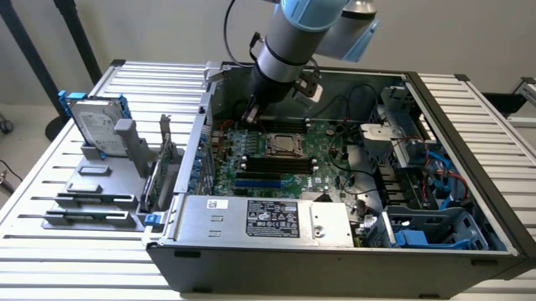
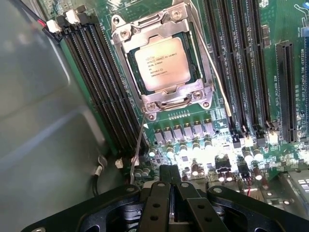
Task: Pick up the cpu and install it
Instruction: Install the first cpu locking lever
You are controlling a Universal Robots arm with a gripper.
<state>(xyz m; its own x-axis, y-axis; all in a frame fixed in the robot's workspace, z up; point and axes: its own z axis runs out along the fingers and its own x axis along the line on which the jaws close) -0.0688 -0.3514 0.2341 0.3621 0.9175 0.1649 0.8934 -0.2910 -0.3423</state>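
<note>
Black gripper (image 2: pixel 170 176) fingers sit closest to the wrist camera, pressed together with nothing between them, hanging just above the green motherboard (image 2: pixel 193 121). Beyond them lies the cpu (image 2: pixel 161 63), a small flat square chip with a silvery top, seated level in its socket with the metal socket frame (image 2: pixel 120 34) around its edges. Dark memory slots (image 2: pixel 96 72) run along both sides of it. The chip looks light, thin and rigid, with a smooth lid that would probably slip. Its underside is likely delicate, so two opposite edges seem the safest place to grip it. As it lies now, the frame covers those edges. The wrist view shows the printed lettering on the lid and the frame's screws. The exterior view shows the wider setting instead. The robot arm (image 1: pixel 289 44) reaches down from the upper middle of the frame into an open computer case (image 1: pixel 469 144). A power supply (image 1: pixel 268 216) lies at the lower middle, and a hard drive (image 1: pixel 96 122) in a blue frame stands at the left.
</note>
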